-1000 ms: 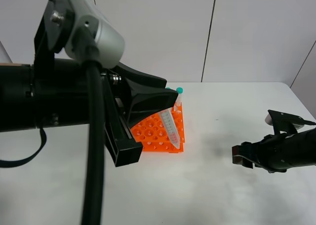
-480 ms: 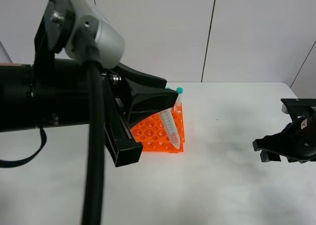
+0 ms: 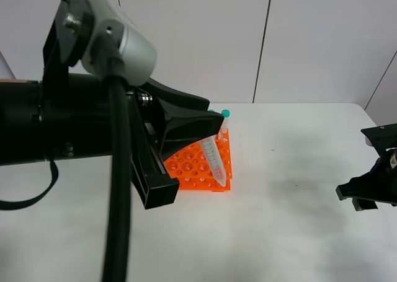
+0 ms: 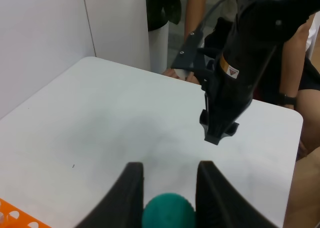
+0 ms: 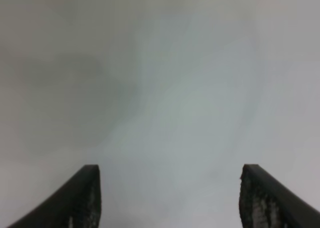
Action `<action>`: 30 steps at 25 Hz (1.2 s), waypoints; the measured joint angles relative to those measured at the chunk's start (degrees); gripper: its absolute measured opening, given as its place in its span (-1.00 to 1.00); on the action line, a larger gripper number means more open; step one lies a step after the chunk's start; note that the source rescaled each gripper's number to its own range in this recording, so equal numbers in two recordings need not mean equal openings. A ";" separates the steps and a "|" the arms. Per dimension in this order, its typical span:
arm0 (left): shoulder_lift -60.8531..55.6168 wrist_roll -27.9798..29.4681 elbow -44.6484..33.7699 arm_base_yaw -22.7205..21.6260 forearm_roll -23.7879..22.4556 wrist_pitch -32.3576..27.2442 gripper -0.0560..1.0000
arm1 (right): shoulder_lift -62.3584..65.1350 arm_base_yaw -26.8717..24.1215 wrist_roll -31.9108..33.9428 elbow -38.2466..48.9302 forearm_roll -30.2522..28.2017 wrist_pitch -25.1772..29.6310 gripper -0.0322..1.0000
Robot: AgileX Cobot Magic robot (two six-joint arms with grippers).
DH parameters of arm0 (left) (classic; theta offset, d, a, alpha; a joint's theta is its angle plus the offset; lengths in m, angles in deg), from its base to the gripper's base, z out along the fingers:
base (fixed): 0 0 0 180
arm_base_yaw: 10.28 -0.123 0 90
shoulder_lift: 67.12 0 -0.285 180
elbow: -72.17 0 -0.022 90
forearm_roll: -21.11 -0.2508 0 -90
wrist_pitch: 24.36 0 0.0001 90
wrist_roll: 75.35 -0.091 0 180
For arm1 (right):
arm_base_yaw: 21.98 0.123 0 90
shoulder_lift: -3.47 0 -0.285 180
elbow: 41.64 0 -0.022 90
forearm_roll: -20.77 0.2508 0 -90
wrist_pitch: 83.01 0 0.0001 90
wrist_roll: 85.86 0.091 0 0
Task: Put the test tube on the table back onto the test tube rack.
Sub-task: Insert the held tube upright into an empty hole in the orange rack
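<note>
Alignment matters: left fingers pinch the tilted test tube by its cap; bring it upright over a free test tube rack hole. Right fingers stand spread.

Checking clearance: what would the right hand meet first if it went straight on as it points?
Probably the table: nothing else shows ahead of the open right hand, though depth is unclear.

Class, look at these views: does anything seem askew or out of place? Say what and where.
The test tube, gripped at its teal cap by the left end effector, leans tilted over the orange rack's front right corner, unlike the upright capped tube at the back. Nothing looks spilled or damaged.
</note>
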 joint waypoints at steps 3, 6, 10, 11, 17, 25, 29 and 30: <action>0.00 0.00 0.00 0.00 0.00 0.00 -0.88 | 1.06 0.00 -0.01 0.00 2.68 3.69 0.31; 0.00 0.00 0.00 0.00 0.00 0.00 -0.88 | 3.07 0.00 -1.32 0.00 7.21 9.71 0.31; 0.00 0.00 0.00 0.00 0.00 0.00 -0.88 | 7.09 0.00 -7.34 0.00 11.39 20.92 0.31; 0.00 0.00 0.00 0.00 0.00 0.00 -0.88 | 8.58 0.00 -8.32 0.00 11.61 23.87 0.31; 0.00 -0.05 0.00 0.00 0.00 0.00 -0.88 | 21.06 0.00 -9.76 0.00 12.73 27.02 0.31; 0.00 -0.05 0.00 0.00 -0.06 0.00 -0.88 | 44.80 0.00 -9.76 0.00 14.57 26.02 0.31; 0.00 -0.05 0.00 0.00 -0.06 0.00 -0.88 | 58.28 0.00 -9.76 0.25 14.28 21.33 0.31; 0.00 -0.05 0.00 0.00 -0.06 0.00 -0.88 | 60.79 0.00 -9.76 0.74 14.23 20.44 0.31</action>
